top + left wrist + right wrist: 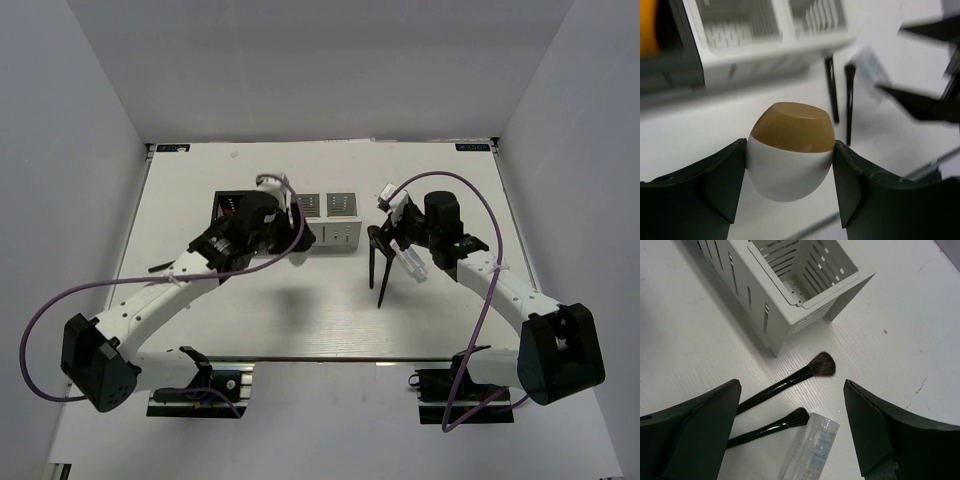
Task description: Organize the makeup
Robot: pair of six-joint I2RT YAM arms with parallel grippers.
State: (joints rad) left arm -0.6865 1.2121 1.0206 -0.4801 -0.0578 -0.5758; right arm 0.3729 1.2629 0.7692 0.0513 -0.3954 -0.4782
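Closest to the left wrist camera, the egg is sitting between the two dark fingers of the left gripper. Both pads are pressing on its white sides, so this gripper is grasping the egg. The brown tip is pointing to 12 o'clock in this view. The egg is not touching the table. Beyond it, at 12 o'clock, the white box is standing, a little blurred. At 10 o'clock the black box is showing an orange shape, too blurred to name.

In the right wrist view, the right gripper is hanging wide open above the table and is grasping nothing. Under the gap between its fingers, two brushes are lying flat and side by side, with their heads pointing to about 2 o'clock. The upper brush head is lying near the corner of the white box, but apart from it. The bottle is lying at 6 o'clock, just beside the head of the lower brush.

In the top view, the white box is standing at 12 o'clock from the middle of the table and the black box at 10 o'clock. The left gripper is reaching in just in front of them. The brushes and the bottle are lying at 3 o'clock, under the right gripper. At 9 o'clock a thin dark stick is lying alone, well apart from the boxes.
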